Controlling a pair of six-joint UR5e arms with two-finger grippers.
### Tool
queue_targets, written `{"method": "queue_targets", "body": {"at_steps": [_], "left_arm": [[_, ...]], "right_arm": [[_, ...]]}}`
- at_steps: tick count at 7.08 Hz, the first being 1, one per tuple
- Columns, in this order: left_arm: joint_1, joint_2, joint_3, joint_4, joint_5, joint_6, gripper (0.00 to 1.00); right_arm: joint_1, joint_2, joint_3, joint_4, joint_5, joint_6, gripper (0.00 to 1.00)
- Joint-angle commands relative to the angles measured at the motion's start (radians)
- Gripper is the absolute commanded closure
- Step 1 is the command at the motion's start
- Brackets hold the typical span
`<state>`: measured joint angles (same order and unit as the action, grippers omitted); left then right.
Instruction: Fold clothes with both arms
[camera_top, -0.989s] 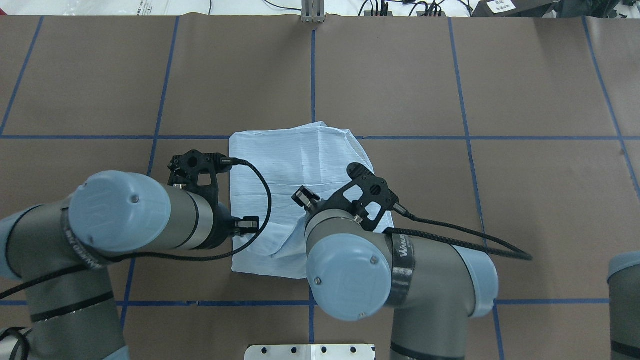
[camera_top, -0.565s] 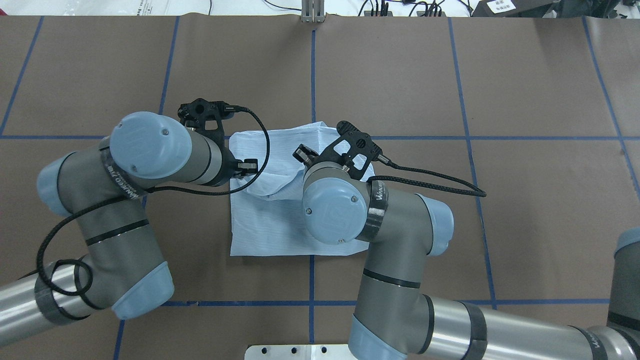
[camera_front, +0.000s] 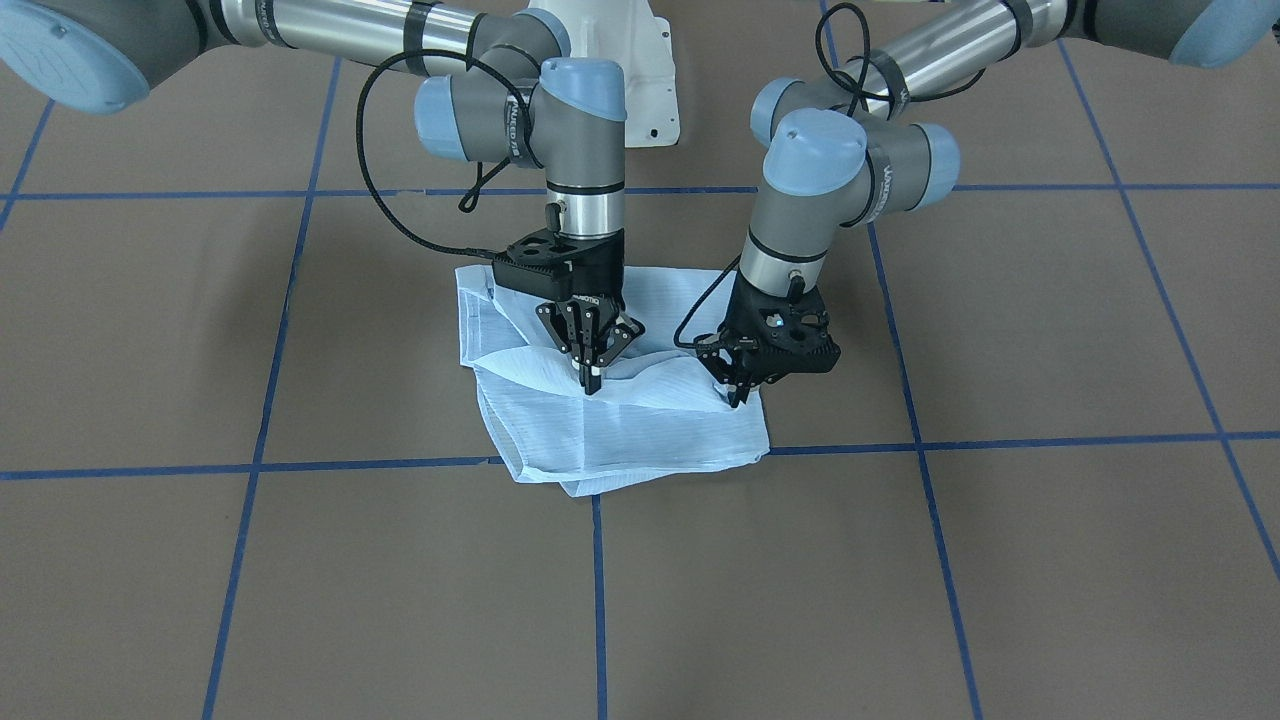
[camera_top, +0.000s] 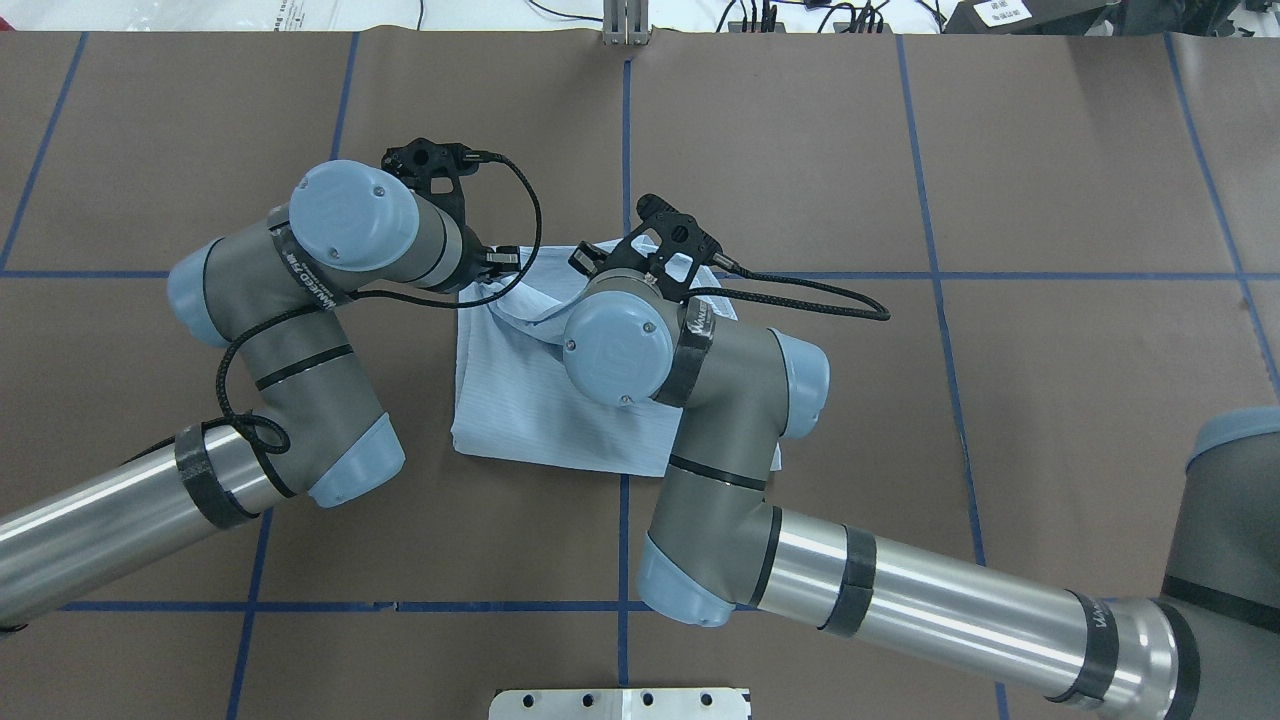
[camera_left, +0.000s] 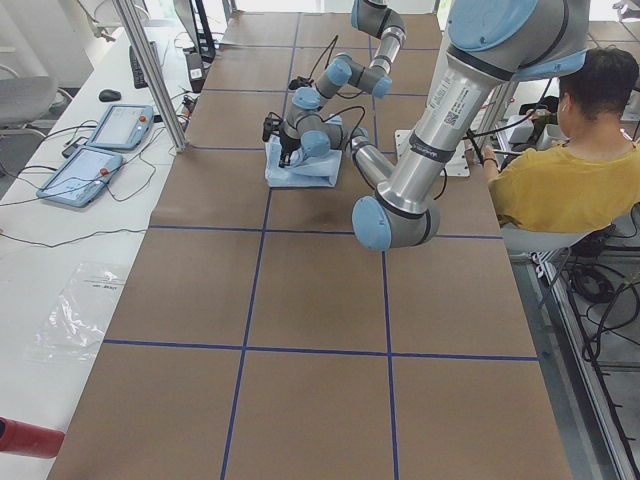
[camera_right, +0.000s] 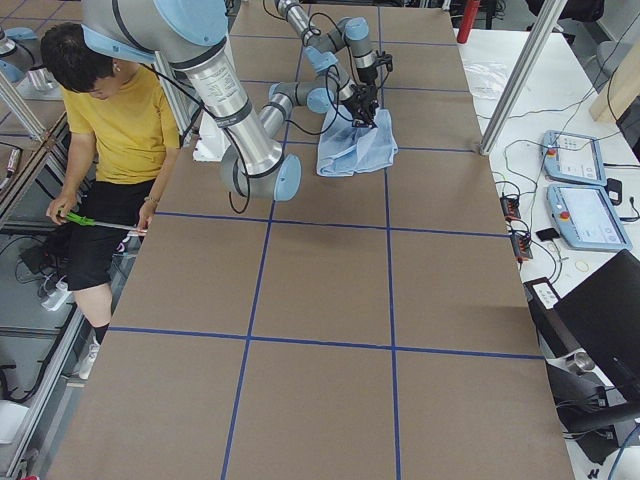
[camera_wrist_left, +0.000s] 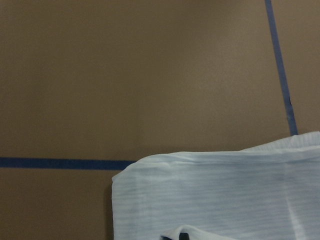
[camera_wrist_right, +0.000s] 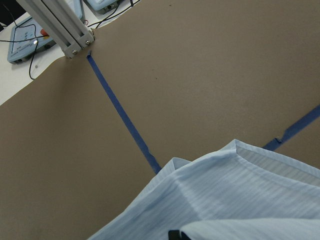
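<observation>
The pale-blue striped shirt (camera_front: 620, 430) lies folded in a rough rectangle at the table's middle, also in the overhead view (camera_top: 520, 400). My right gripper (camera_front: 592, 380) is shut on a raised fold of the shirt. My left gripper (camera_front: 737, 393) is shut on the same fold at the shirt's other side. Both hold the fold a little above the lower layers, near the shirt's far edge. In the overhead view both sets of fingers are hidden under the wrists. Each wrist view shows shirt cloth (camera_wrist_left: 225, 195) (camera_wrist_right: 240, 195) over brown table.
Brown table cover with blue tape lines (camera_top: 625, 150). White pedestal base (camera_front: 650, 60) at the robot's side. Aluminium post (camera_top: 625, 25) at the far edge. A seated person in yellow (camera_left: 560, 170) and two pendants (camera_right: 580, 180) are beside the table.
Both arms have stretched away from the robot and carried the shirt's near edge up and over toward its far edge. The shirt's visible outline has grown shorter.
</observation>
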<state>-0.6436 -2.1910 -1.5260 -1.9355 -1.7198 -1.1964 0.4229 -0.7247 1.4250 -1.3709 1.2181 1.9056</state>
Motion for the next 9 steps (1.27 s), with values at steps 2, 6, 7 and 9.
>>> {"method": "queue_targets", "body": {"at_steps": [2, 6, 7, 9], "left_arm": [[-0.049, -0.032, 0.046, -0.017, 0.017, 0.062, 1.0], [-0.074, -0.076, 0.186, -0.087, 0.019, 0.095, 1.0], [-0.074, -0.076, 0.217, -0.123, 0.019, 0.097, 1.0], [-0.074, -0.075, 0.21, -0.128, 0.016, 0.098, 0.0]], "right_arm": [[0.049, 0.048, -0.064, 0.019, 0.011, -0.051, 1.0], [0.063, 0.048, -0.141, 0.067, 0.009, -0.077, 1.0], [0.063, 0.048, -0.167, 0.106, 0.008, -0.117, 0.92], [0.079, 0.065, -0.17, 0.111, 0.015, -0.173, 0.0]]}}
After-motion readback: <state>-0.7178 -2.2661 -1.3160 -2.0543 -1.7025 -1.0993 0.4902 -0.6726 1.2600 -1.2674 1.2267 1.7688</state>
